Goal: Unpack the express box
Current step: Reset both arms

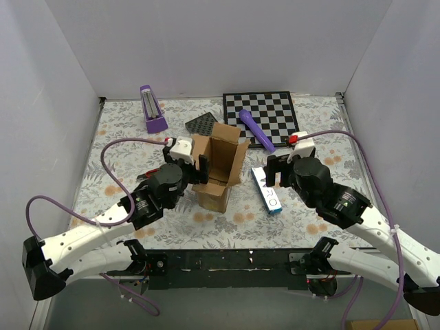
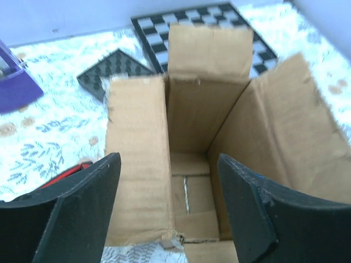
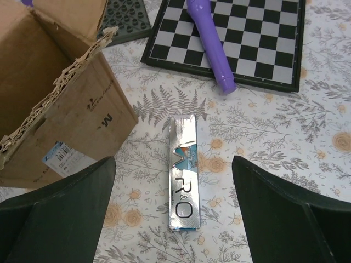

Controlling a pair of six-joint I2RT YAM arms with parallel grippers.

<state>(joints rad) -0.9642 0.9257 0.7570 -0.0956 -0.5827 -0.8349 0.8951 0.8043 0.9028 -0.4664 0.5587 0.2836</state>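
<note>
Express box: stood upright near the middle of the table, with its top flaps raised and its cardboard inside exposed. A small printed label is seen low on its right side.
Left gripper: held at the box's left side, level with the left flap. The jaws are spread apart and nothing is clamped. It cannot be told whether a finger touches the flap.
Right gripper: held over the table to the right of the box, above the silver packet. The jaws are parted wide and nothing is gripped.
Silver packet: laid flat on the flowered cover just right of the box and apart from it, with its length running near to far.
Chessboard: laid flat at the far side, right of the box.
Purple cylinder: laid slantwise over the chessboard's near left part, with its near end past the board's edge.
Black studded plate: placed beyond the box, just left of the chessboard.
Purple stand: set at the far left, well apart from the box.
</note>
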